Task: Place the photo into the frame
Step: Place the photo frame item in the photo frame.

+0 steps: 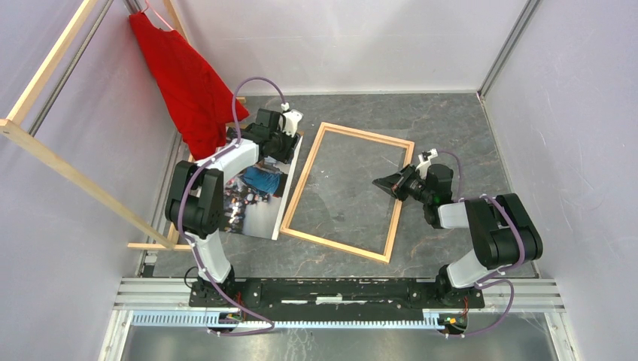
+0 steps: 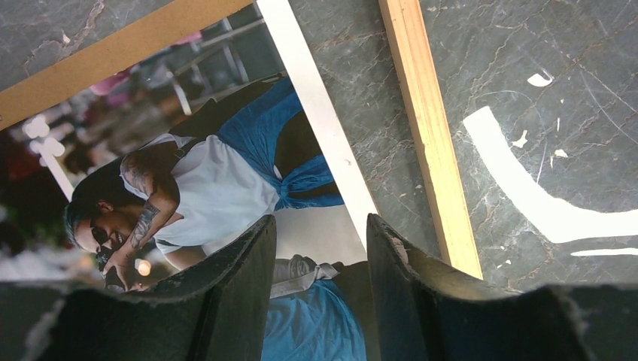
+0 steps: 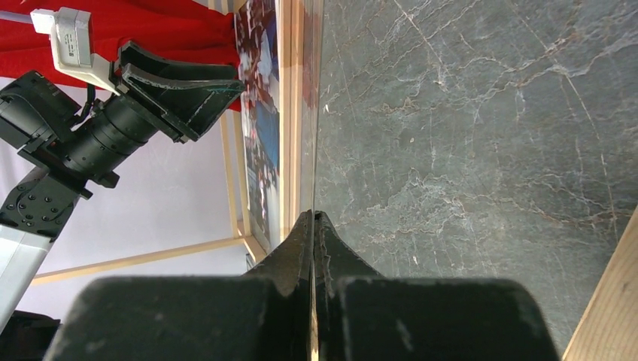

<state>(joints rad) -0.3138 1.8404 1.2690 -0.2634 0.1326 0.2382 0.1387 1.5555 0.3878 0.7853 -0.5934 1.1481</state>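
The big stiff photo panel of people in blue and red [image 1: 259, 188] lay flat on the grey stone-look table [image 1: 444, 128], just left of the thin light-wood frame [image 1: 335, 246]. The left gripper [image 2: 320, 241] hung over the photo's far right edge with its jaws spread. It should drop with the white edge between its fingers and close firmly, because the panel is thick and stiff. The right gripper [image 3: 312, 222] was inside the frame with its jaws pressed together. I could not tell if it pinched anything.

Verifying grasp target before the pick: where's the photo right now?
Top external view: the photo lies picture-up on the left of the table, just outside the left rail of the frame, with the open left gripper over its far end.
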